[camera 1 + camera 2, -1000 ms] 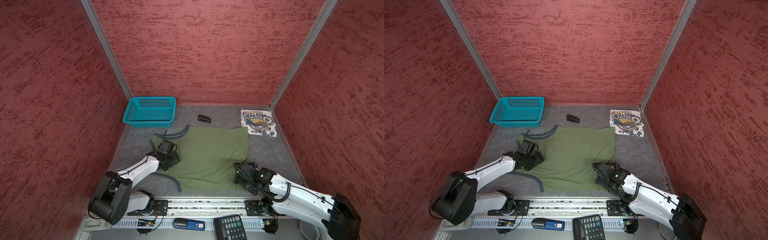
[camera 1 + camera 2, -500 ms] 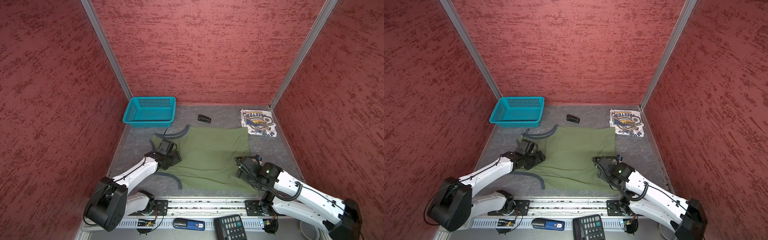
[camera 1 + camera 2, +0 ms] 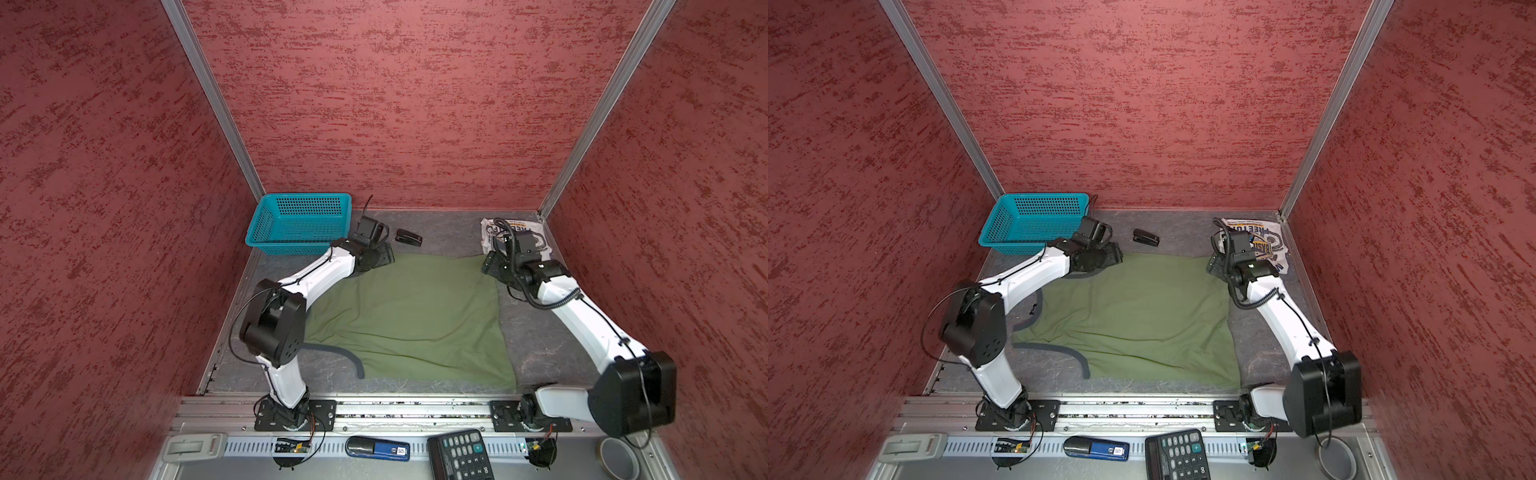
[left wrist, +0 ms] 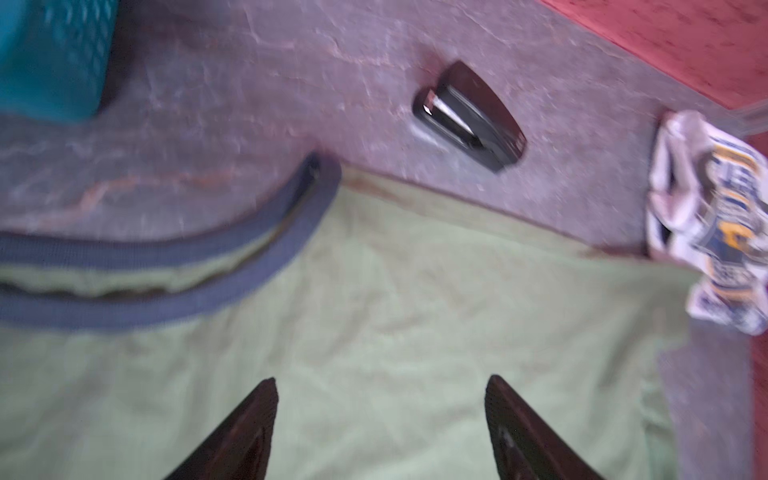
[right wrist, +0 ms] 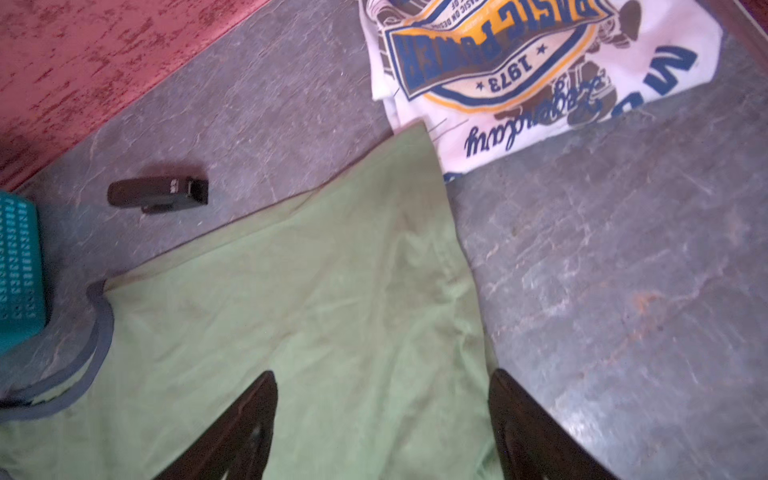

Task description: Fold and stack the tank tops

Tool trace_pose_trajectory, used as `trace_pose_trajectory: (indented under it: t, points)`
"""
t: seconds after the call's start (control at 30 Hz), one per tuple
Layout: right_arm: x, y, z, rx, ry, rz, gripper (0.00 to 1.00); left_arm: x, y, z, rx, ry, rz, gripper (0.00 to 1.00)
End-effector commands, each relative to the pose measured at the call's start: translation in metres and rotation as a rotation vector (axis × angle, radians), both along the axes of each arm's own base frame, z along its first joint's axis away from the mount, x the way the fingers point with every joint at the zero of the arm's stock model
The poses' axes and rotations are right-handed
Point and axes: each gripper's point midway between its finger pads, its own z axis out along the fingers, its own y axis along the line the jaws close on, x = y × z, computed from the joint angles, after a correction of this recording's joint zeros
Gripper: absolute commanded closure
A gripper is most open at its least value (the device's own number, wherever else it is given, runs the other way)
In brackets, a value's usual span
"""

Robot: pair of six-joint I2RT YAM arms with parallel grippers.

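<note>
White arms (image 3: 324, 270) (image 3: 582, 311) outstretched, grippers (image 4: 380, 380) (image 5: 382, 374) agape over olive tank top (image 3: 407, 316)

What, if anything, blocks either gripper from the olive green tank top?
Nothing visible: the left gripper and right gripper, both open, are above the olive green cloth tank top; the black stapler lies clear beyond its far edge.

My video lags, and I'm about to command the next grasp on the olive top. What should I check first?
1. Left gripper open, empty: ok.
2. Right gripper open, empty: ok.
3. Both near the far corners of the olive tank top: ok.
4. Stapler apart from that far edge: ok.
5. Olive corner clear of the white tank top: not ok, they meet.
6. Gripper contact with the cloth: cannot tell.
</note>
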Motion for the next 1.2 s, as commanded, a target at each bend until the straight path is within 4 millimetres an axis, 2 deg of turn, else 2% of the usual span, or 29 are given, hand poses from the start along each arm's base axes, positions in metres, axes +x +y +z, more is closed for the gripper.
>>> trace_pose_trajectory:
  t: [0.0,0.17,0.33,0.43,0.57,0.77,0.97,1.17]
  points:
    - [0.039,-0.006,-0.006,0.028,-0.036,0.08,0.2,0.025,0.013,-0.014,0.084,0.017,0.008,0.22]
    - [0.068,-0.025,-0.024,0.053,-0.027,0.049,0.22,0.058,0.009,-0.04,0.113,0.048,-0.005,0.26]
    - [0.088,-0.046,-0.044,0.053,-0.001,0.008,0.25,0.074,0.0,-0.066,0.108,0.088,-0.023,0.34]
    - [0.099,-0.048,-0.056,0.057,0.023,0.007,0.26,0.081,-0.001,-0.078,0.109,0.104,-0.016,0.42]
    - [0.11,-0.045,-0.069,0.075,0.046,0.014,0.28,0.089,0.0,-0.085,0.103,0.112,-0.009,0.55]
    - [0.117,-0.048,-0.082,0.067,0.069,0.01,0.31,0.096,0.002,-0.083,0.106,0.099,-0.003,0.75]
    - [0.119,-0.043,-0.088,0.088,0.081,0.037,0.4,0.104,0.009,-0.068,0.099,0.065,0.021,0.92]
    - [0.125,-0.051,-0.096,0.049,0.106,0.011,0.41,0.103,0.014,-0.046,0.066,0.009,0.039,0.95]
